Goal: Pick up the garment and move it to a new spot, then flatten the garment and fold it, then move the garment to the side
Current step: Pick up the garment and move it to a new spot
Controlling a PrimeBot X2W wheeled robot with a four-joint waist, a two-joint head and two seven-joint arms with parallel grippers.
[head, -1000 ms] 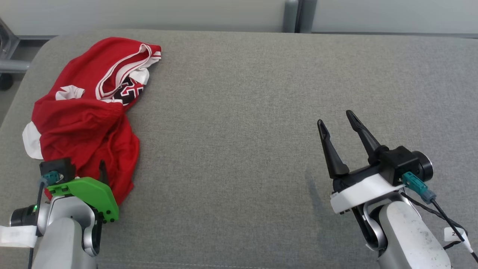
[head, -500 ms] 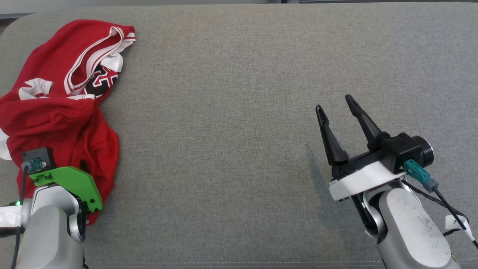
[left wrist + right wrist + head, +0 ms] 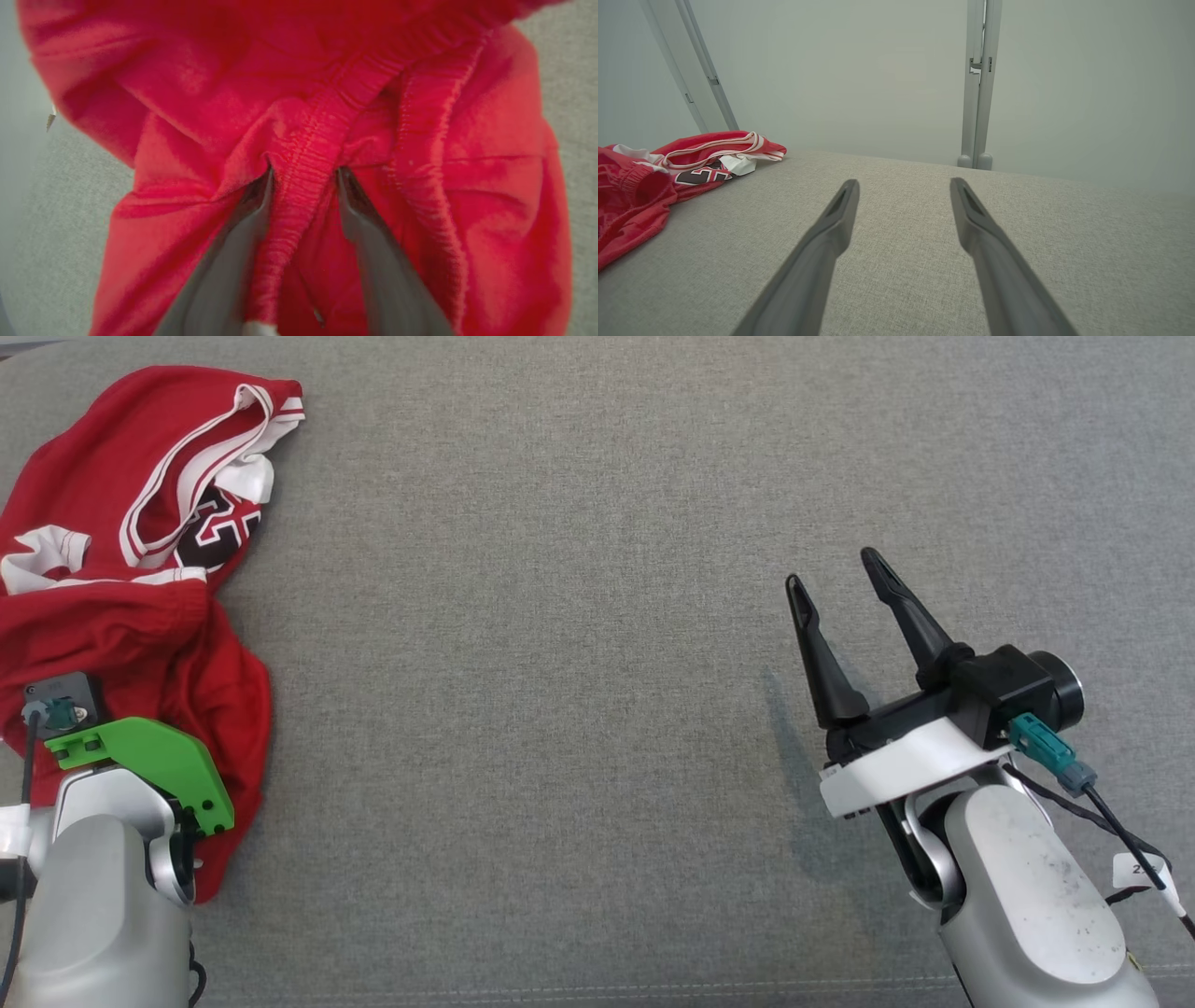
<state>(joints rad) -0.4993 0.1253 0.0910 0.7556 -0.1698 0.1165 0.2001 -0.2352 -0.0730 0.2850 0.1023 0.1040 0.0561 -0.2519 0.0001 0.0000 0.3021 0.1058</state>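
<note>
A crumpled red garment [image 3: 121,616] with white trim and a dark number print lies at the far left of the grey fabric-covered surface [image 3: 560,663]. My left arm, with its green wrist plate [image 3: 140,765], reaches into the garment's near end, and its fingers are buried in cloth. In the left wrist view my left gripper [image 3: 303,173] pinches a ridge of the garment's [image 3: 187,93] red elastic waistband between its two fingers. My right gripper [image 3: 831,569] hovers open at the right, far from the garment, with nothing between its fingers. The right wrist view shows that gripper [image 3: 903,182] and the garment [image 3: 635,196] at the far left.
A pale wall with a vertical metal post [image 3: 978,93] stands behind the far edge of the surface. The garment lies close to the surface's left edge. Bare grey fabric stretches between the garment and my right gripper.
The head camera has tilted down, shifting the whole picture. My left gripper's fingers have sunk into the garment and drawn together on the waistband. The right gripper has stayed open.
</note>
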